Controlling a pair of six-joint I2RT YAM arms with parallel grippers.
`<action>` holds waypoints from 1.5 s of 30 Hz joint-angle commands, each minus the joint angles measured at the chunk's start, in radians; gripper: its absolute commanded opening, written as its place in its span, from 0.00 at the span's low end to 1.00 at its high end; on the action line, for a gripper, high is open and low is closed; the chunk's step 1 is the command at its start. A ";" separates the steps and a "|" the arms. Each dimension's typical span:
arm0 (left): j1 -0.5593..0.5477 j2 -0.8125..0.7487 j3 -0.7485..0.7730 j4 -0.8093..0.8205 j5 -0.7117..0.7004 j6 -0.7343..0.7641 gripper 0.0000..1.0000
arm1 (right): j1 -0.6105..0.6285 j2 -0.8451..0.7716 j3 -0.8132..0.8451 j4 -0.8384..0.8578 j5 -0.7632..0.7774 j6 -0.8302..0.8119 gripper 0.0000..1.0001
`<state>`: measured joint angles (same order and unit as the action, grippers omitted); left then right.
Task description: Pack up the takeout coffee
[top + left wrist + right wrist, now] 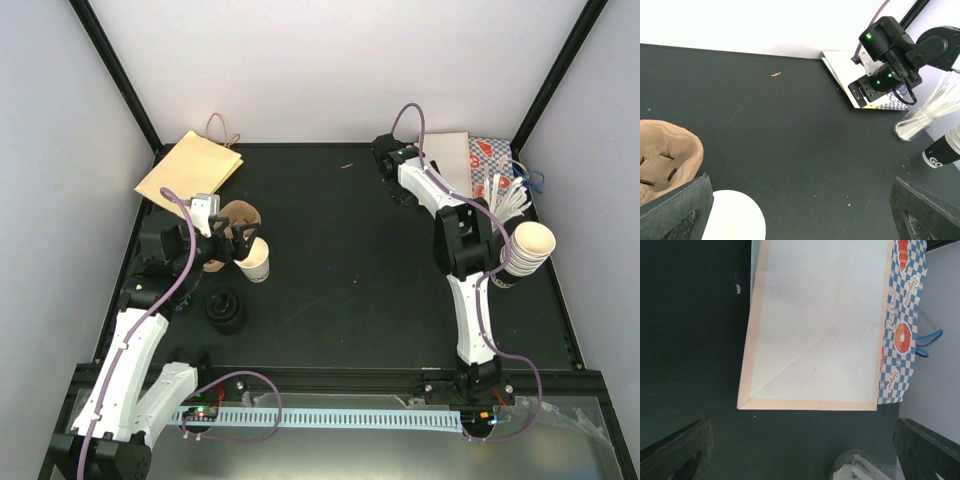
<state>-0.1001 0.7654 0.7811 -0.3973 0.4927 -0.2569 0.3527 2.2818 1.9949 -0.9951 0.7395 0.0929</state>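
Observation:
A white paper cup [257,261] stands open on the black table next to a brown pulp cup carrier [232,222]. My left gripper [238,243] is open over the cup. In the left wrist view the cup rim [733,216] lies close to the left finger [675,210], untouched, with the carrier [665,160] at the left. A black lid [226,312] lies nearer the front. My right gripper [388,163] is open and empty at the back, beside a flat white paper bag [815,325]. A brown paper bag [190,168] lies at the back left.
A blue checkered bag [495,163] lies under the white bag. A bundle of clear-wrapped straws [507,203] and a stack of cups [525,250] stand at the right edge. The straws [925,117] and a black cup [942,152] show in the left wrist view.

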 commanded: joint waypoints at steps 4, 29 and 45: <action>-0.005 -0.006 0.007 -0.010 -0.017 0.024 0.99 | -0.026 0.056 0.011 0.064 0.078 -0.060 1.00; -0.004 0.008 -0.002 0.007 -0.002 0.018 0.99 | -0.024 0.236 0.014 0.152 0.342 -0.083 0.64; -0.005 0.005 -0.006 0.023 0.019 0.006 0.99 | -0.009 0.045 -0.076 0.214 0.448 -0.079 0.10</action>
<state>-0.1005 0.7742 0.7757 -0.3954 0.4873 -0.2489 0.3347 2.4279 1.9259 -0.8181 1.1069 0.0036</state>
